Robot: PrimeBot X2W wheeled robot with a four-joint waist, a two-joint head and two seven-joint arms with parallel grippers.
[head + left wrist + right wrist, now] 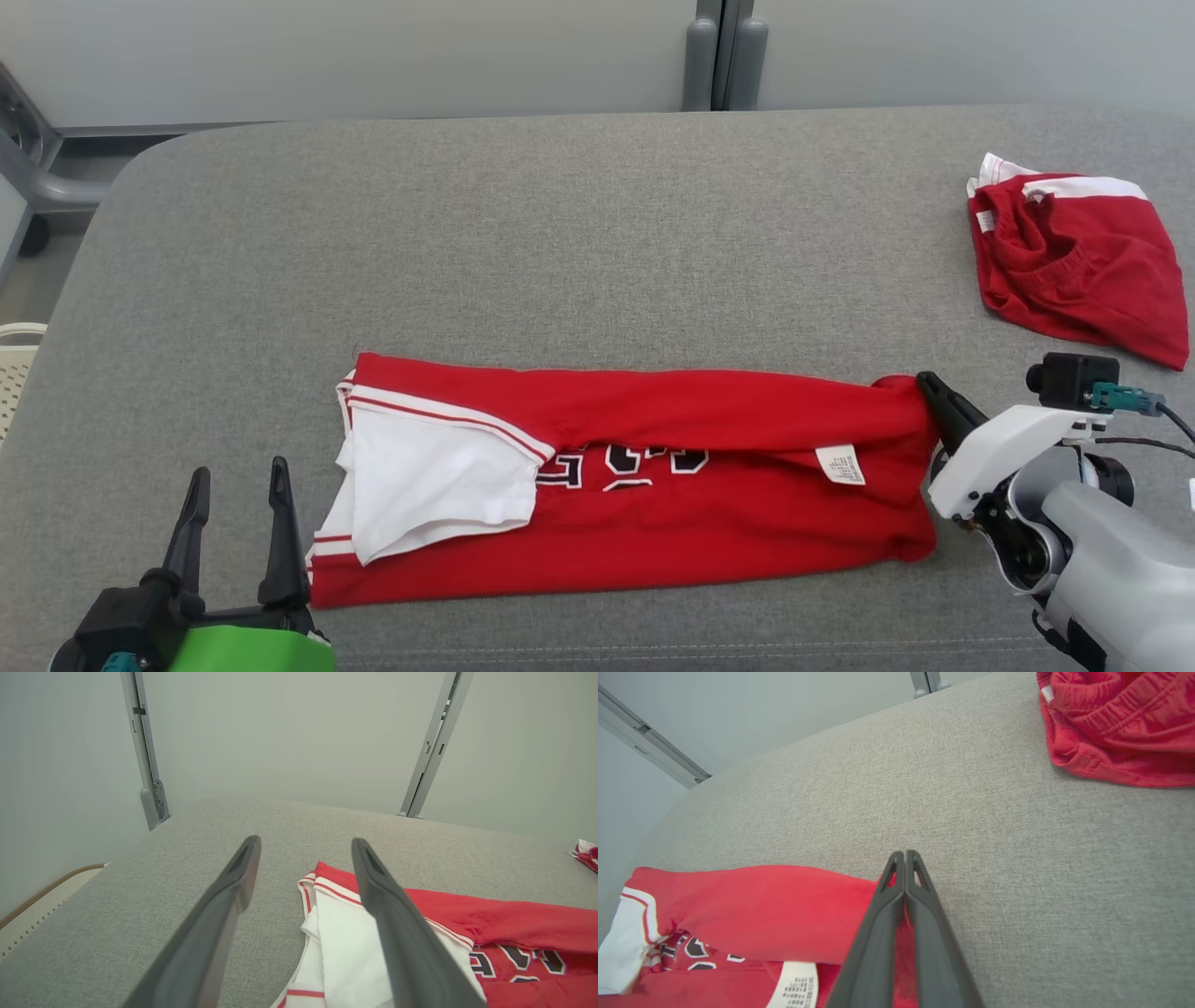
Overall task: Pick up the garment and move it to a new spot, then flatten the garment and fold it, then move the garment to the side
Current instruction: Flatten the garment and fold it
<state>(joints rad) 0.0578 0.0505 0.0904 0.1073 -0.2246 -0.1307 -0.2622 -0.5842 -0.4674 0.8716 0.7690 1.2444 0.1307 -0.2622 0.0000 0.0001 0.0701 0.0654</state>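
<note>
Red jersey [709, 523] is lying stretched out on the grey padded surface [560, 233], folded over lengthwise so the black-and-white lettering is half tucked under the fold. The right gripper [932, 385] has its two fingers pinched together on the jersey's end corner. In the right wrist view you can see red fabric between them, and the white care label [840, 464] is just left of the tips. The left gripper [238, 469] is spread wide with nothing in it. The jersey's white sleeve end [439, 485] is just off to its right, not touching. A crumpled red bundle [1074, 261] lies beyond the right gripper, well apart from the jersey.
</note>
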